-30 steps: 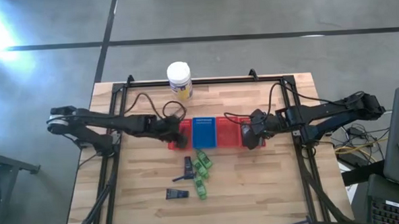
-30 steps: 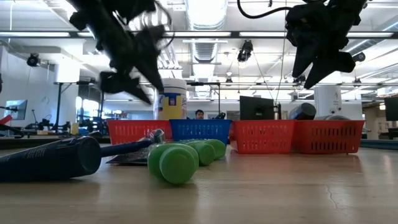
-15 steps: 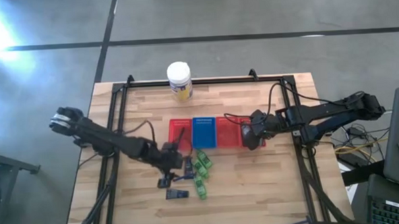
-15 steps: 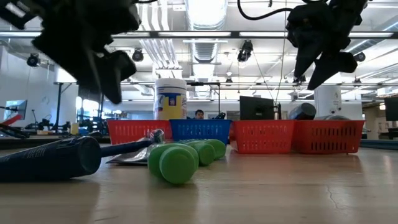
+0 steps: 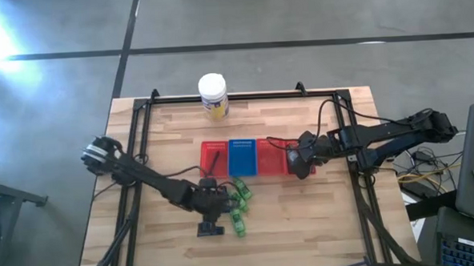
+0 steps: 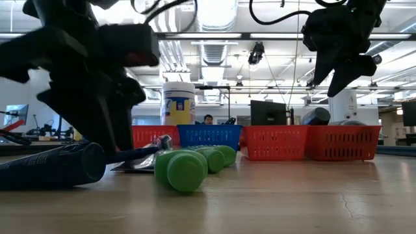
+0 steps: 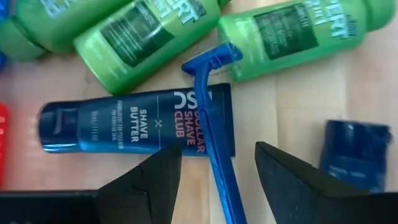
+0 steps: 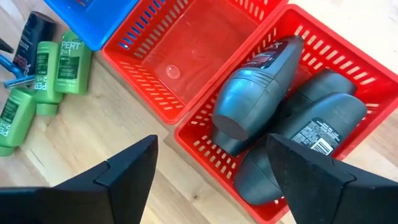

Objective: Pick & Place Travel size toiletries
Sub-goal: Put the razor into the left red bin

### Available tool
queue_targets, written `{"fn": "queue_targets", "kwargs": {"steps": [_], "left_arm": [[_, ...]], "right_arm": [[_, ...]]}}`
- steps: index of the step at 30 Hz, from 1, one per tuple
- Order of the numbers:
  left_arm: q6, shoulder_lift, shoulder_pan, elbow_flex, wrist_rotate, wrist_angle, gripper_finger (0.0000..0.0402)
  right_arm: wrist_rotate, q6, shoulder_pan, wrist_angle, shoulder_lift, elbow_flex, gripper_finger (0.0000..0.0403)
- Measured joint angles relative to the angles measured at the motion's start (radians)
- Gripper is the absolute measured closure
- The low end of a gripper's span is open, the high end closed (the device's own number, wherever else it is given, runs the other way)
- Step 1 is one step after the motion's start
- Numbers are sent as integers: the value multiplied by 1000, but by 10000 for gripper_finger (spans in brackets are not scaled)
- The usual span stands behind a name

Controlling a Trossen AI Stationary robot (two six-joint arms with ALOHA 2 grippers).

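Loose toiletries lie in the table's middle: green bottles [image 5: 240,194] [image 7: 146,40], a navy shave-butter tube [image 7: 124,127], a blue razor [image 7: 214,124] lying across that tube, and a navy piece [image 5: 210,229] [image 7: 357,152]. My left gripper [image 5: 214,204] [image 7: 217,151] hangs open, low over the pile, a finger on either side of the razor's handle without visibly touching it. My right gripper [image 5: 297,160] [image 8: 211,140] hovers open above the rightmost red basket [image 8: 205,146], where grey bottles [image 8: 258,90] lie on their sides.
Red and blue mesh baskets [image 5: 242,157] stand in a row across the table's middle; a dark stick-like item [image 5: 213,160] lies in the leftmost red one. A white jar with a yellow label [image 5: 213,95] stands at the far edge. A black frame borders the table.
My left gripper has swung from the leftmost red basket toward the near edge and come down over the loose pile. A dark item shows in that basket where the gripper stood. The right arm has kept still.
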Motion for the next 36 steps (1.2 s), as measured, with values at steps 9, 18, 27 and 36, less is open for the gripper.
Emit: {"fn": "queue_targets", "kwargs": {"steps": [9, 18, 27, 36], "left_arm": [[-135, 56, 0, 32, -8, -18, 232], [-139, 60, -1, 29, 29, -47, 372], [-136, -14, -1, 111, 42, -207, 375], [-594, -222, 153, 100, -129, -310, 373]], "right_arm": [[0, -22, 0, -23, 0, 0, 121], [0, -48, 0, -26, 0, 0, 153], [1, -52, 0, -30, 0, 0, 172], [26, -59, 0, -28, 0, 0, 156]]}}
